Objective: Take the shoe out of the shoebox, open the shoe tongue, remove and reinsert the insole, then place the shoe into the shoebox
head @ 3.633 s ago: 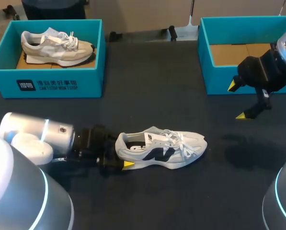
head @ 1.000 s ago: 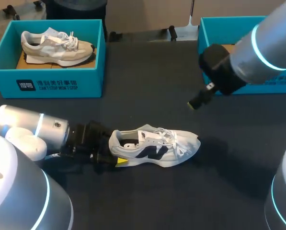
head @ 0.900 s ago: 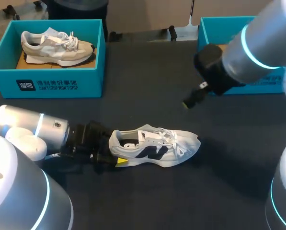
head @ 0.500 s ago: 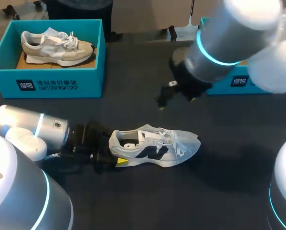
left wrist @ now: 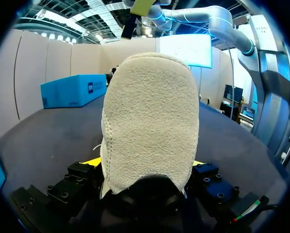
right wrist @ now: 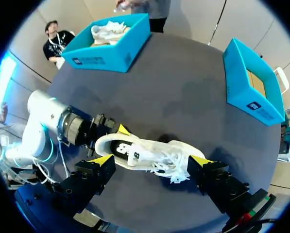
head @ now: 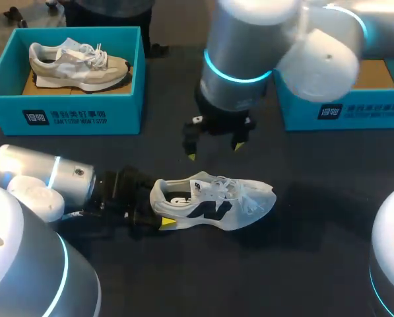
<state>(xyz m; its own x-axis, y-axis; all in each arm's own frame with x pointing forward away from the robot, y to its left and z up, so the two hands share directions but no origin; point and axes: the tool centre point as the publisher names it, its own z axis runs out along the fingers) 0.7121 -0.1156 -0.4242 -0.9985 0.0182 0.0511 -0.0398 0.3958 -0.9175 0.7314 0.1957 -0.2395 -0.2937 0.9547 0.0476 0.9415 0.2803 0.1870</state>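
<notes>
A: Shoe (head: 213,203) lies upright at table (head: 328,218) centre. It looks light, with a soft upper, floppy laces (head: 243,195) and a stiffer heel (left wrist: 149,121).
B: Left gripper (head: 158,210) clamps that heel from nine o'clock. Right gripper (head: 213,150), fingers spread, hovers at twelve; I'd pinch just behind those laces. Shoebox (head: 342,112) waits at two.

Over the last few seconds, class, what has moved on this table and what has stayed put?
The right tool swung from beside the empty box to the middle and now hangs open above the white shoe. That shoe slid slightly toward the left tool, which kept its grip on it. The empty box, the other box and the beige shoe in it stayed put.
</notes>
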